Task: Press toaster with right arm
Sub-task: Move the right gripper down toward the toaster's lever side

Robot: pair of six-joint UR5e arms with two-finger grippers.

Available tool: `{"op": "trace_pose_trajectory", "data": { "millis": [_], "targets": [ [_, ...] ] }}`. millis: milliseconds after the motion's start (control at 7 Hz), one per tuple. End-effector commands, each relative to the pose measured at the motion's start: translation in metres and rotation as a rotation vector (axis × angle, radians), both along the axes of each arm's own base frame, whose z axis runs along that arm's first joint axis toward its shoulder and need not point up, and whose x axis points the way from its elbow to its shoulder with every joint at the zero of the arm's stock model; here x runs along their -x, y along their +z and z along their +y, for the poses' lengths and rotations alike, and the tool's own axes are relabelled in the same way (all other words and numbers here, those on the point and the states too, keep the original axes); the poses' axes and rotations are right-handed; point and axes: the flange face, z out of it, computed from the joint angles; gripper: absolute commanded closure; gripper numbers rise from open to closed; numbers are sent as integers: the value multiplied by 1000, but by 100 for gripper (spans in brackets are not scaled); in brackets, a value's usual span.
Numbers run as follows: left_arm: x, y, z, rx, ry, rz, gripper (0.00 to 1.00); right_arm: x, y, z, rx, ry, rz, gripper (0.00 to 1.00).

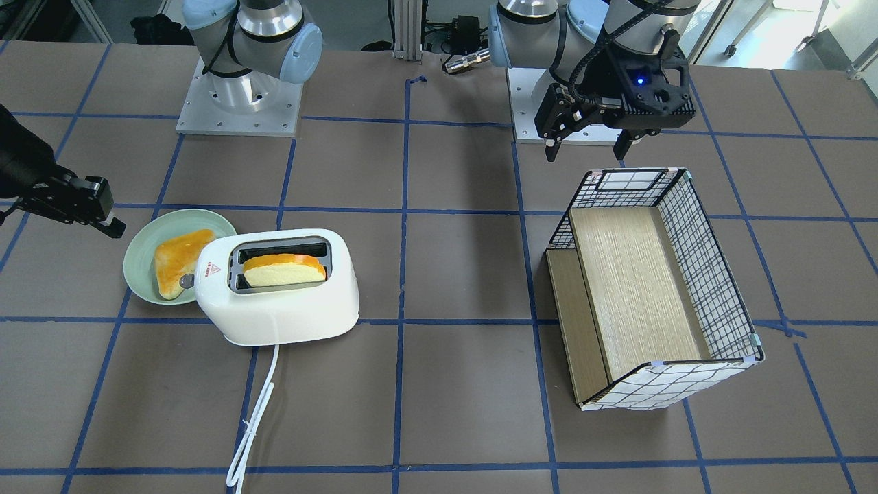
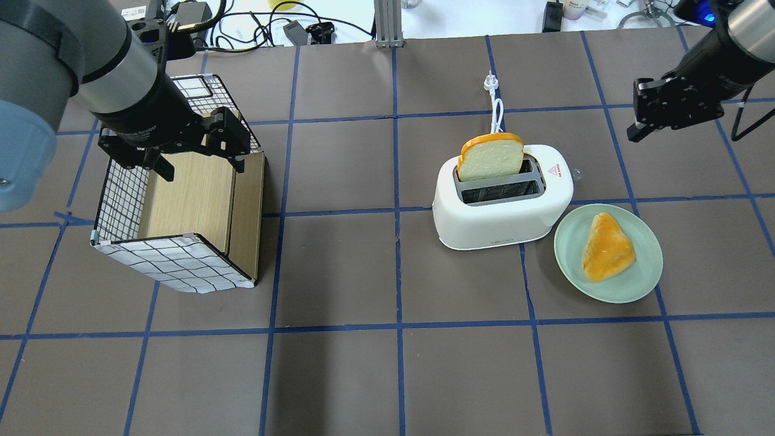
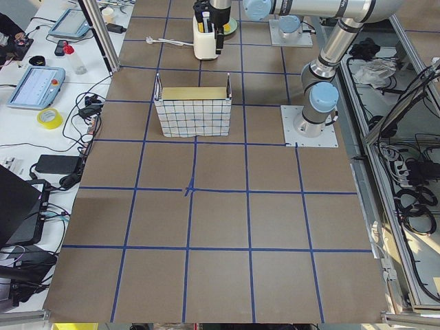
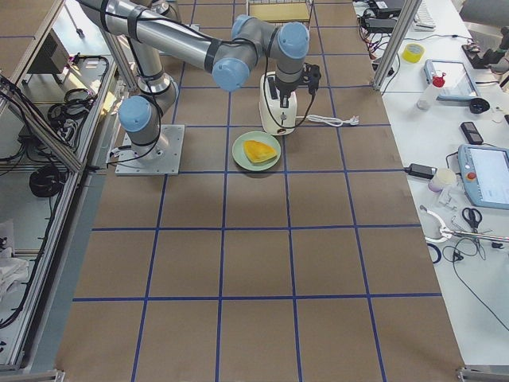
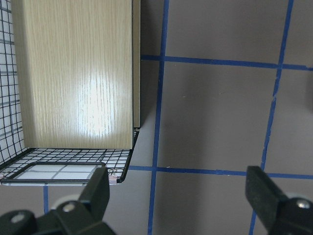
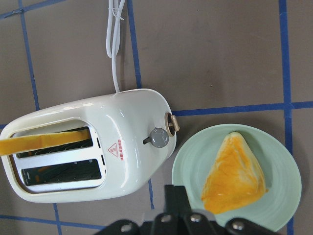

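The right gripper (image 2: 632, 133) is noted raised above the desk toward its right end, fingers drawn together with nothing between them and no contact with anything. Nearest to it, lower down and toward the robot-side edge, a pale green plate (image 2: 636, 284) is seen carrying one orange-topped wedge of bread (image 2: 607, 247). The toaster (image 2: 502, 209) is found just beside the plate, on the right half of the desk, about midway between the robot-side and operators' edges. Whether plate rim and white shell touch cannot be told. Its long axis is laid roughly along the desk's length, slightly skewed. The end bearing the grey knob (image 6: 159, 137) and a small tan tab (image 6: 171, 124) is turned toward the right end, i.e. toward the gripper. From the gripper the toaster is thus placed inward, toward the desk's middle, and below, so a descent and a short travel toward the left end are judged necessary before any press. A slice (image 2: 490, 158) is seen standing tall in the slot nearer the operators' edge, so the press is judged not yet made. The white cord (image 2: 496, 109) is run toward the operators' edge. Farthest off, near the left end, the left gripper (image 2: 203, 171) is held spread wide over a grid-patterned basket (image 2: 175, 266), well apart from the toaster. The right arm is by far the nearer.
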Motion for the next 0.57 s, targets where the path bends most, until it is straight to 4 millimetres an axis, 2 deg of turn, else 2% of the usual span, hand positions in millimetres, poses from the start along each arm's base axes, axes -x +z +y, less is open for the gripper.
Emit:
{"op": "trace_pose_trajectory", "data": {
  "millis": [0, 429],
  "targets": [
    [0, 0, 0, 1, 0, 0, 0, -1, -43, 9, -18, 15, -111, 100],
    [0, 0, 0, -1, 0, 0, 0, -8, -83, 16, -62, 11, -174, 100]
  ]
}}
